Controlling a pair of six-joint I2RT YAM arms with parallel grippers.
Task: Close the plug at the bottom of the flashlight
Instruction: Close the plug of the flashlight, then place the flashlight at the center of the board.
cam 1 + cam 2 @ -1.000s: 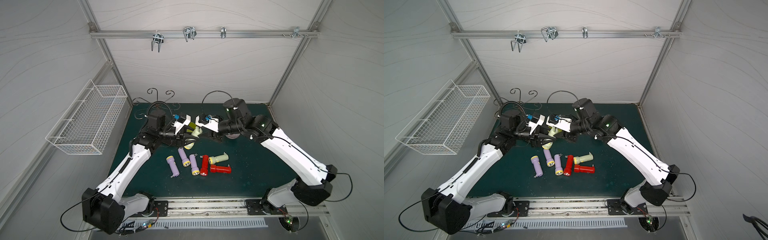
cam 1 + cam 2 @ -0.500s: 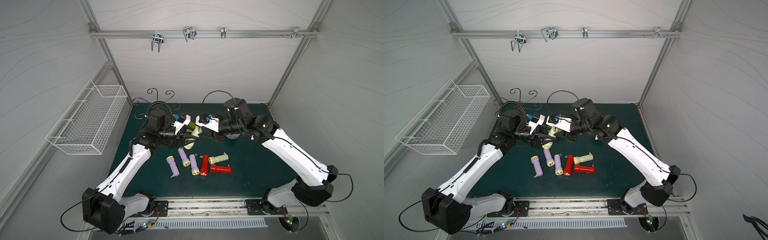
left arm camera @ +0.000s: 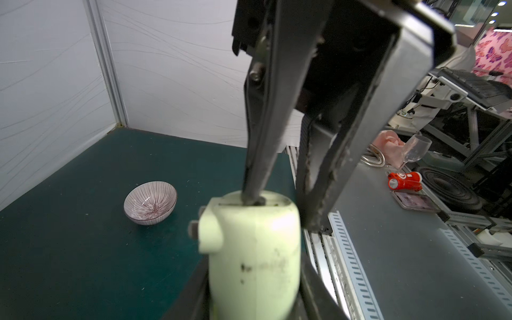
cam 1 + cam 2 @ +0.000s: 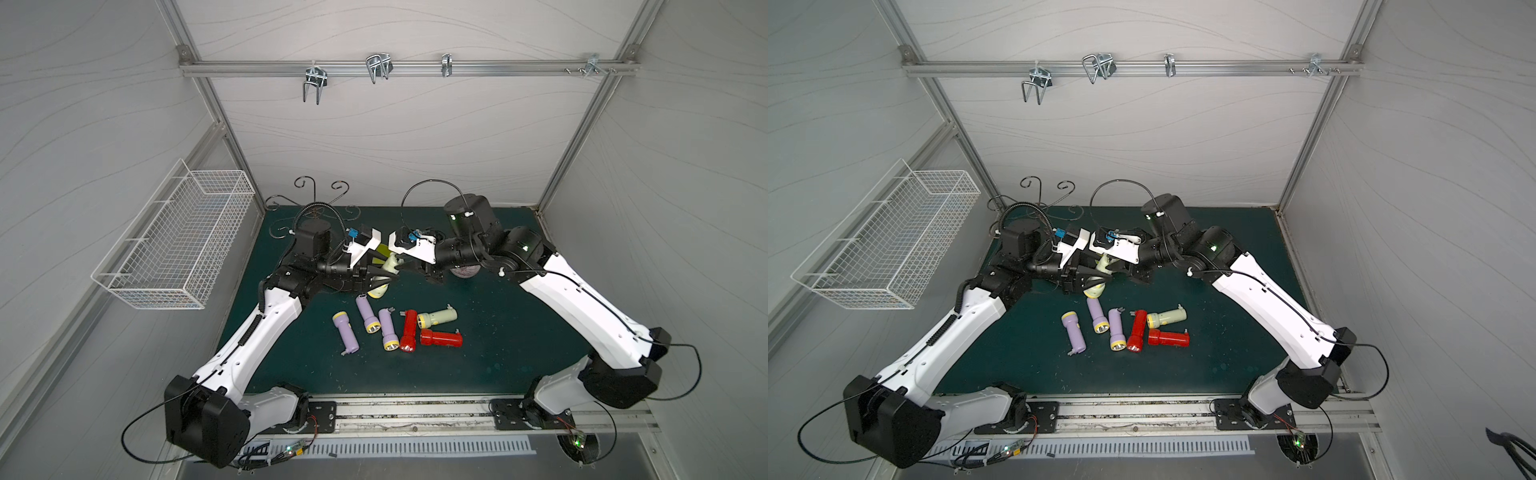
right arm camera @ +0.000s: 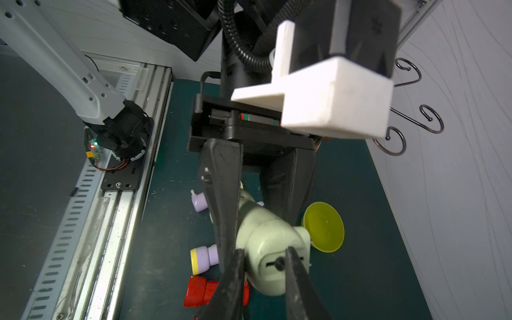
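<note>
A pale green flashlight (image 3: 255, 249) is held above the green mat by my left gripper (image 3: 255, 299), whose jaws are shut on its body. It also shows in both top views (image 4: 388, 266) (image 4: 1104, 266). Its bottom end points at my right gripper (image 5: 264, 253). The end face (image 5: 273, 266) has a slot and a dark screw. The plug block (image 3: 210, 230) sticks out at one side of that end. My right gripper is open by a narrow gap. One of its fingertips (image 3: 252, 198) rests on the end face and the other fingertip (image 3: 315, 221) stands beside the body.
Several loose flashlights lie on the mat in front of the grippers: purple (image 4: 345, 334), red (image 4: 441, 338), pale green (image 4: 437, 318). A striped bowl (image 3: 150, 203) and a yellow-green bowl (image 5: 324, 227) sit near the back. A wire basket (image 4: 174, 245) hangs on the left wall.
The right gripper's jaws have narrowed at the flashlight's bottom end. Both arms have stayed almost in place, and the left grip is unchanged.
</note>
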